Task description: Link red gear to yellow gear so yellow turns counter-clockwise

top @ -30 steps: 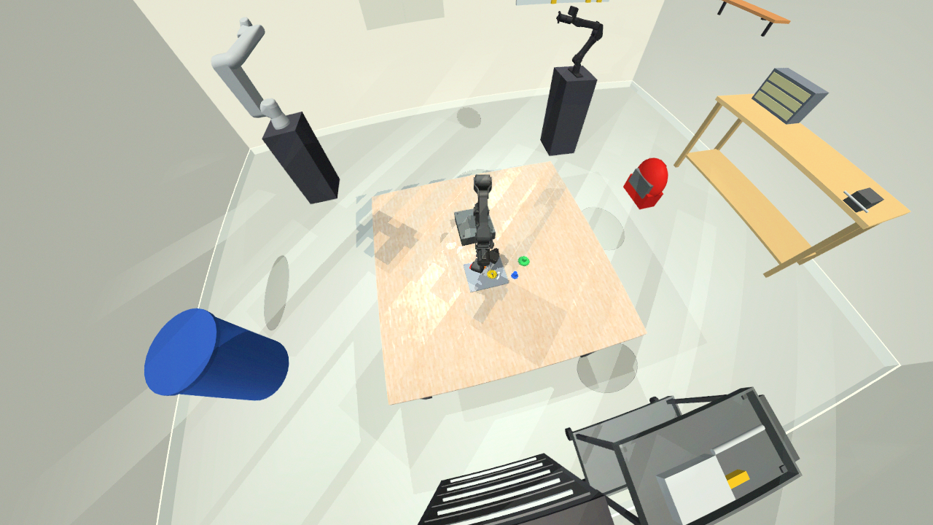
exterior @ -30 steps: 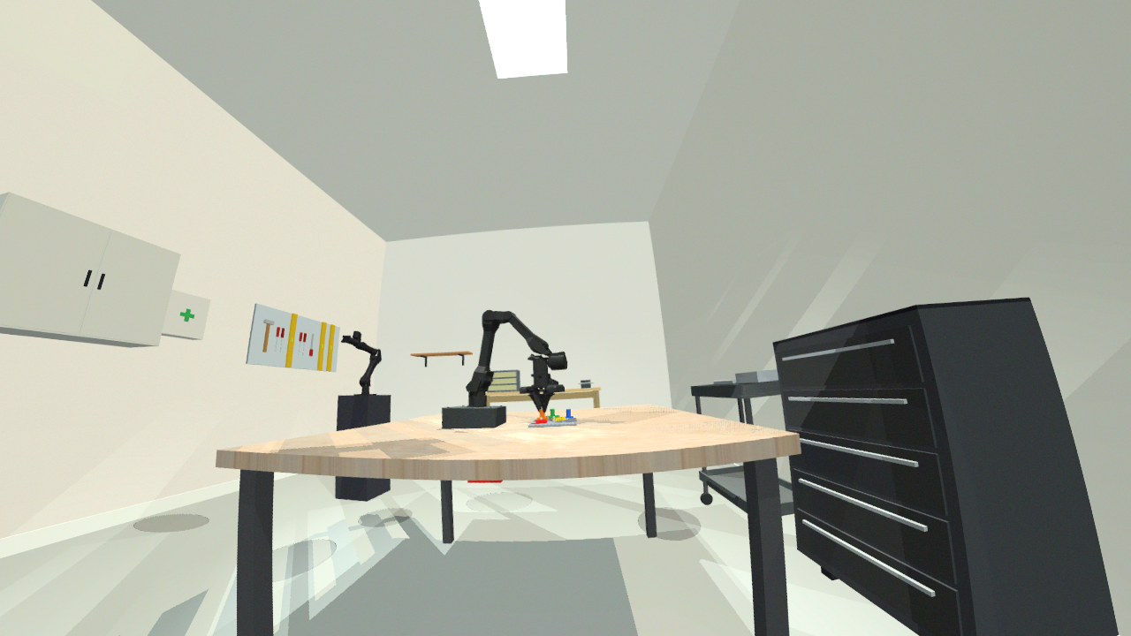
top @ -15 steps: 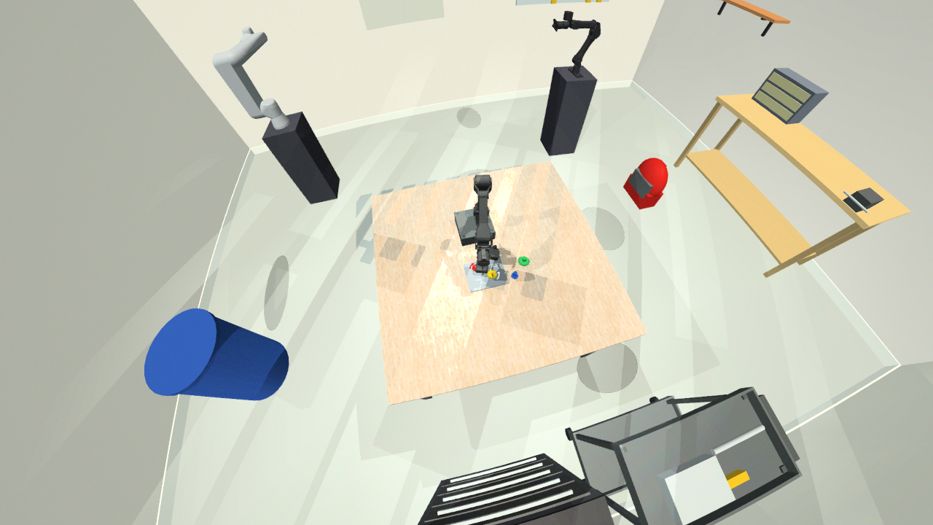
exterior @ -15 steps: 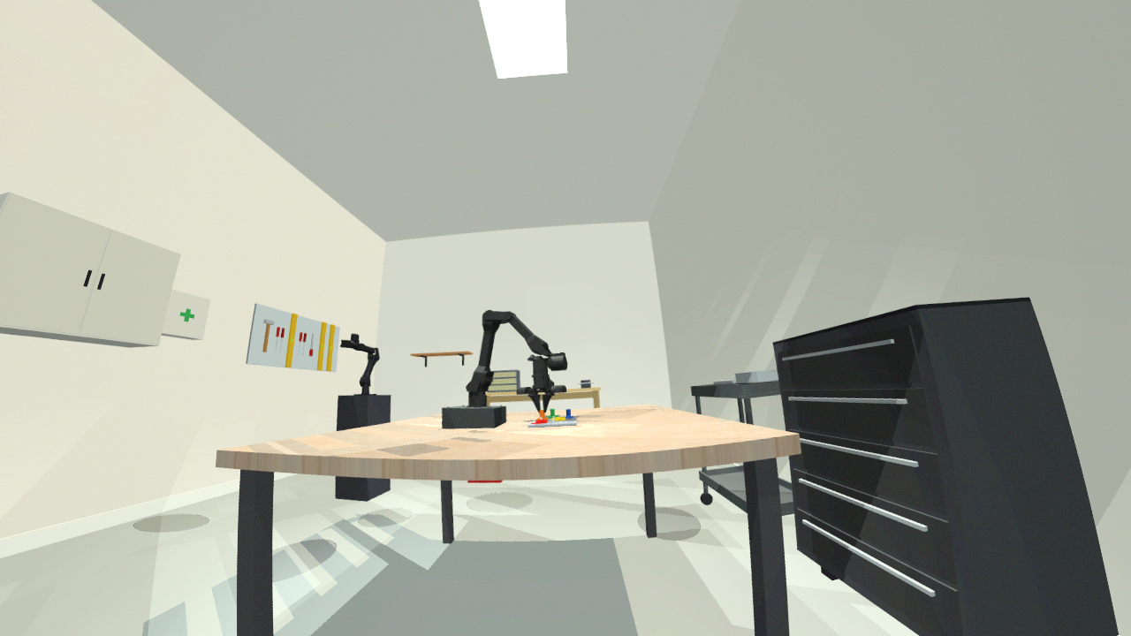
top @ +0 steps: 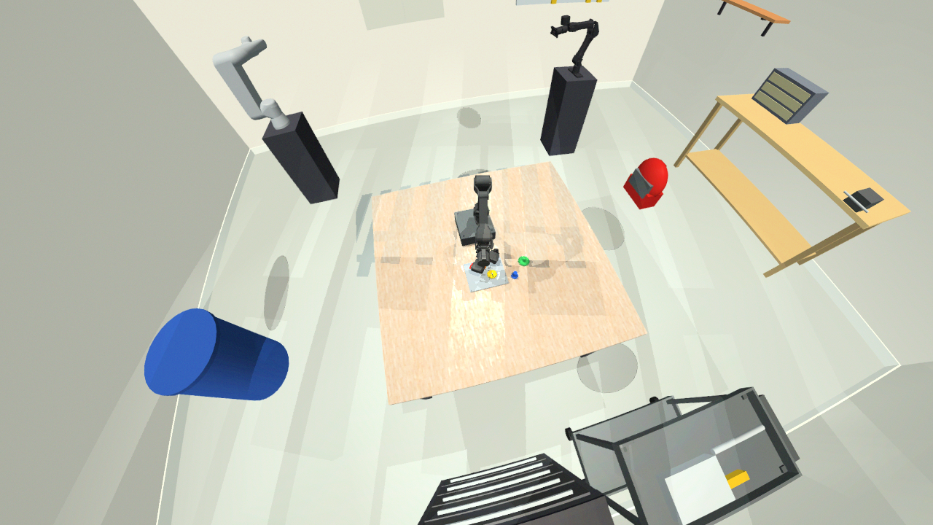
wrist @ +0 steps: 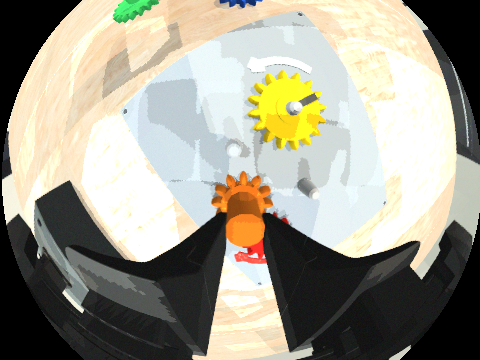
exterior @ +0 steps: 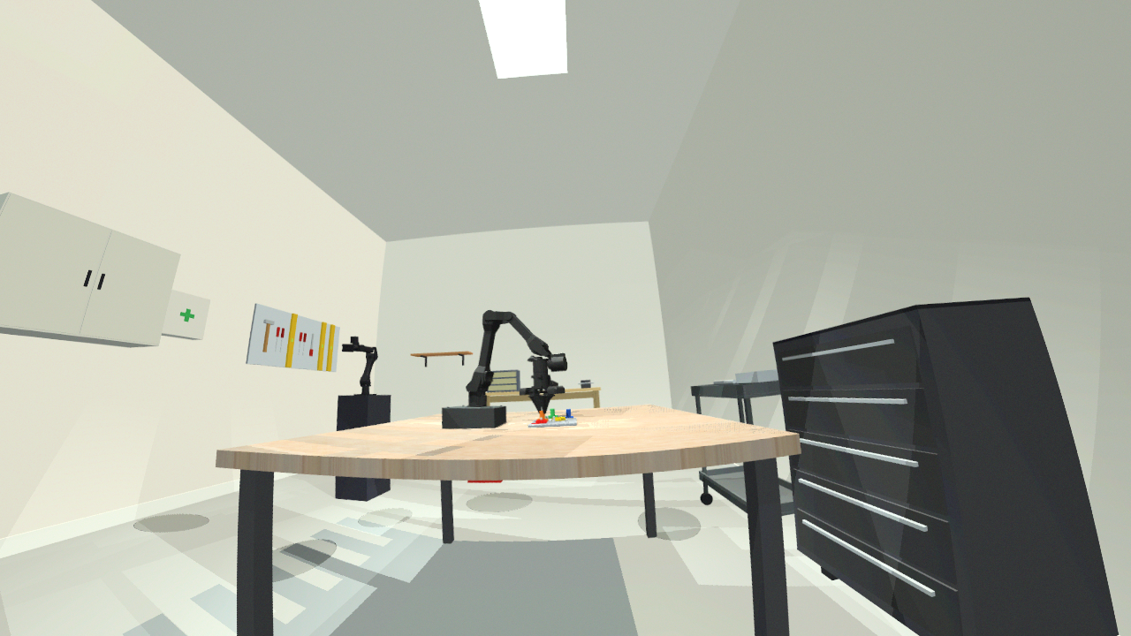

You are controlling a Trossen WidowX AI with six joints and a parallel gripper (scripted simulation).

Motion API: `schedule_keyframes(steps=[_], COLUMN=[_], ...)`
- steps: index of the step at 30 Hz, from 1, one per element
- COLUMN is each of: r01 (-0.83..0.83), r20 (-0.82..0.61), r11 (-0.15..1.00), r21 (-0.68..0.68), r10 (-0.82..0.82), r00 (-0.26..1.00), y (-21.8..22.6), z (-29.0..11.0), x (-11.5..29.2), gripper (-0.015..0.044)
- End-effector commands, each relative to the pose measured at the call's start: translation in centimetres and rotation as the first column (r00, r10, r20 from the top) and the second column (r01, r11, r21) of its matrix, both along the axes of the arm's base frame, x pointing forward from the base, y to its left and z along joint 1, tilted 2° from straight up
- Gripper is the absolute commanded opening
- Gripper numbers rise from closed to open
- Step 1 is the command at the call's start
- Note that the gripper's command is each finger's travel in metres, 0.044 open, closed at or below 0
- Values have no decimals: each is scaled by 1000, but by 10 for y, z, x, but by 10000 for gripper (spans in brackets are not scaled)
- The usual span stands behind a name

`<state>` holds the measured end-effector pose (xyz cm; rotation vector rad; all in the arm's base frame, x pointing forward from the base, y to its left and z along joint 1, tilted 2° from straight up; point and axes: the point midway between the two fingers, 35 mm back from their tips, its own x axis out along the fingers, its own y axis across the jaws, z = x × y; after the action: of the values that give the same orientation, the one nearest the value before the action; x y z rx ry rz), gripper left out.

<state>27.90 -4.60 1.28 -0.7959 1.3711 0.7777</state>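
My gripper (wrist: 244,219) (exterior: 541,410) is shut on the handle of the orange gear (wrist: 245,202). It holds the gear over the near part of the grey board (wrist: 165,110) (top: 474,285); its exact height is hard to tell. The red gear (wrist: 281,219) is mostly hidden below the orange gear and right finger. The yellow gear (wrist: 285,112) (top: 492,274) with a black stripe sits on its peg. One empty peg (wrist: 234,149) and another empty peg (wrist: 308,188) stand between. The green gear (wrist: 135,9) (top: 522,261) and blue gear (wrist: 241,2) (top: 514,275) stand on the table beyond the board.
The white arrow (wrist: 280,62) lies beside the yellow gear and the red arrow (wrist: 250,258) shows between the fingers. The wooden table (top: 423,352) (exterior: 505,462) surrounds the board. The arm's base (top: 466,228) (exterior: 474,417) stands behind the board.
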Motion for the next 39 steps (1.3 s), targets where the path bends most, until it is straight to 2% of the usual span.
schedule_keyframes(steps=[1,5,6,11,17,20,21,26,31,36,39], r01=[71,22,4,-38,-60,-61,-40,268,580,828,920], r20=[-3,-2,-2,-1,-1,-1,-3,-8,-22,-35,-48], r11=[997,1000,1000,999,998,998,999,963,815,561,391], r21=[5,2,2,-1,-2,-2,-1,14,20,28,37], r10=[-71,-22,-4,38,60,61,40,-268,-579,-827,-919], r00=[997,1000,1000,999,998,998,999,963,815,561,392], y=[0,0,0,-1,-1,-1,0,27,68,112,134], z=[-1,1,1,11,47,48,41,45,45,45,47], x=[-1,-1,-1,0,-2,-3,-1,24,47,66,75], gripper=[26,131,140,140,140,140,166,298,429,440,440])
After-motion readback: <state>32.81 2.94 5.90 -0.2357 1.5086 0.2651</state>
